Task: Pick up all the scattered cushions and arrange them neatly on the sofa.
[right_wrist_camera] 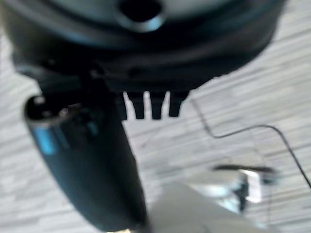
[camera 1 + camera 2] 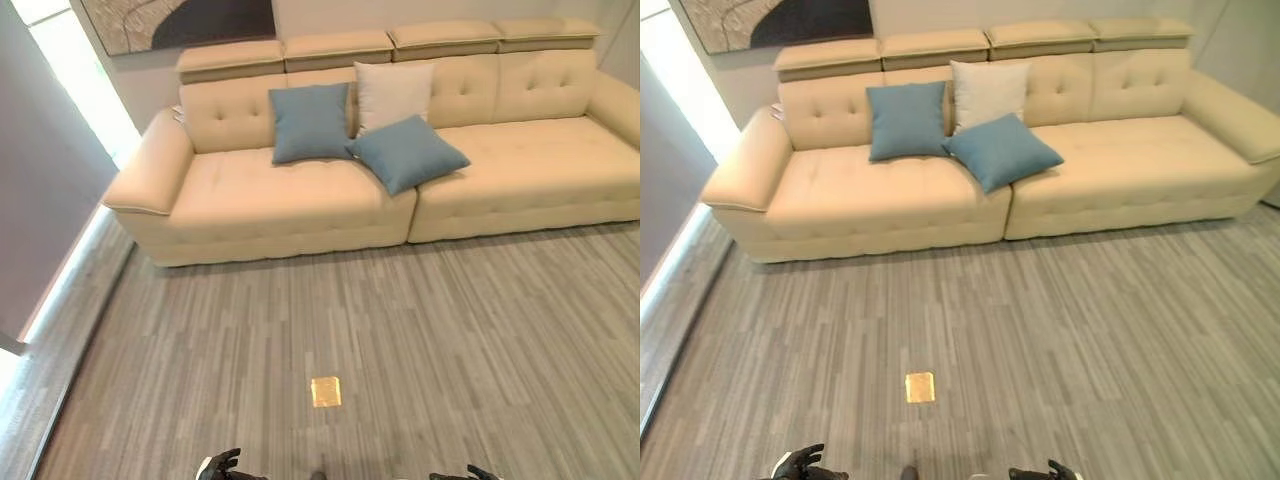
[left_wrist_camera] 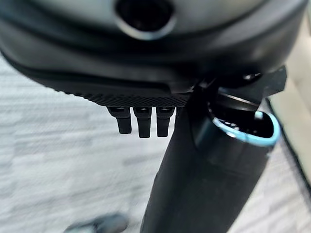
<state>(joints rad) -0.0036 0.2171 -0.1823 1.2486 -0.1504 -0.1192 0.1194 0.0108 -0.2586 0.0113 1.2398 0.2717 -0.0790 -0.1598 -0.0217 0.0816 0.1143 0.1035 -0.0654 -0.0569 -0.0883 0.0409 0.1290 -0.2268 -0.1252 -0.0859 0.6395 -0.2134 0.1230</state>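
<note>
**Inspector A:** Where are the cushions sitting?

**Inspector B:** 3 are resting on the sofa (image 2: 300, 190), all bunched toward its left half. 1 blue cushion (image 2: 310, 122) is leaning upright against the backrest, a white cushion (image 2: 393, 92) is standing just beside it, and a second blue cushion (image 2: 407, 152) is lying tilted on the seat, overlapping the white one's lower edge and straddling the seam between the 2 seat sections. I am seeing none on the floor (image 2: 420, 330), which is carrying a small brass plate (image 2: 325, 391).

**Inspector A:** And the hands?

**Inspector B:** The left hand (image 2: 220, 465) and right hand (image 2: 1045, 471) are hanging low at the near edge, well apart from the sofa. Both are holding nothing; the fingers (image 3: 141, 124) of each are pointing down at a slant, relaxed.

**Inspector A:** Your judgement on the step?

**Inspector B:** Collection is looking finished; tidying is what is remaining. The robot is needing to approach the sofa first. I am advising it to take the tilted cushion by opposite edges with both hands, stand it upright against the backrest, and space all 3 evenly. A 1-handed grab is risking dragging the white cushion over.
</note>
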